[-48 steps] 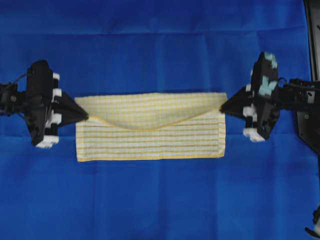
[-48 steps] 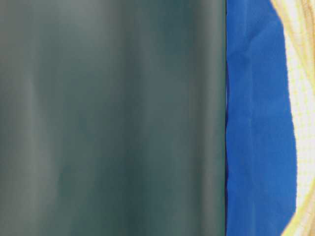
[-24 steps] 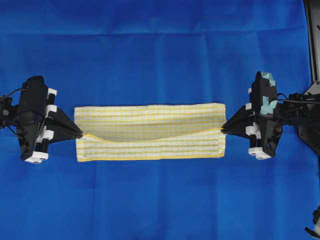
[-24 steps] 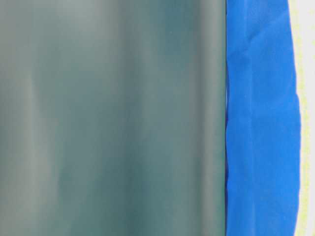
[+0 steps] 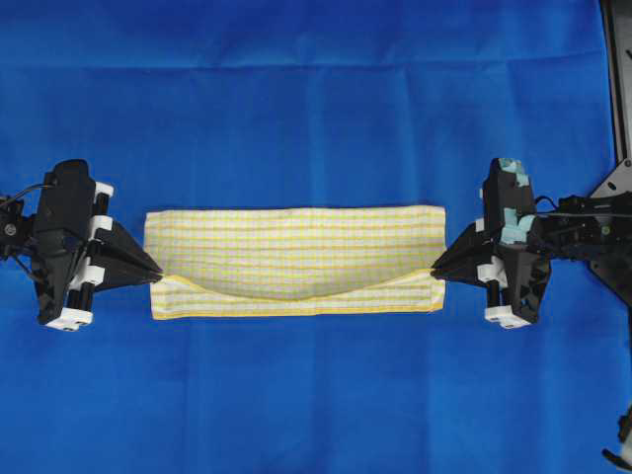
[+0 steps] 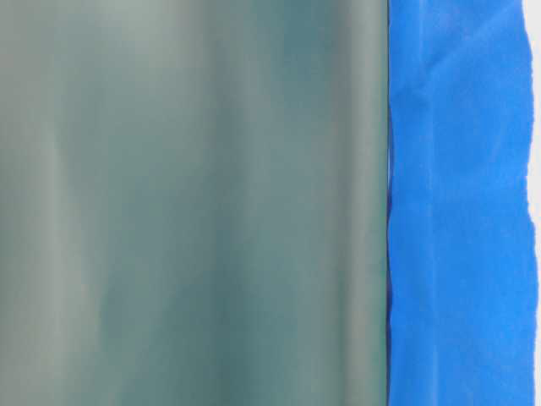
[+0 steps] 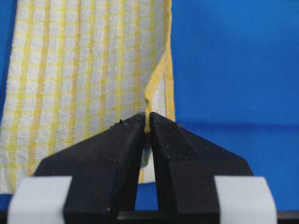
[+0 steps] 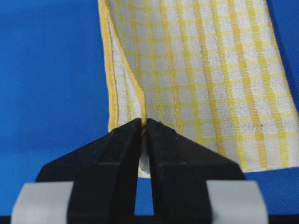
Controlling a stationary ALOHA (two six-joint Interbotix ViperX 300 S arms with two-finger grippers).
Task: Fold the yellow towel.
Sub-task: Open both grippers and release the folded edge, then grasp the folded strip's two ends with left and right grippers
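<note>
Towel (image 5: pixel 296 247), cream with yellow checks and yellow hem, lies near the middle of the tabletop on a large blue cloth (image 5: pixel 316 109), long sides parallel to the far and near edges. It is partly folded: the upper layer sags in a shallow curve toward the near edge, leaving a narrow strip of the lower layer exposed along that side. Left gripper (image 5: pixel 158 274) sits at the towel's left end, its fingers (image 7: pixel 124 140) clenched on the yellow hem, which rises as a thin ridge out of the tips in the left wrist view. Right gripper (image 5: pixel 434 271) sits at the right end, its fingers (image 8: pixel 124 140) likewise pinched on the hem of the upper layer. Table-level view shows only a blurred grey-green surface (image 6: pixel 194 203), a band of blue cloth at the right and a thin pale strip of the towel at the far right edge.
</note>
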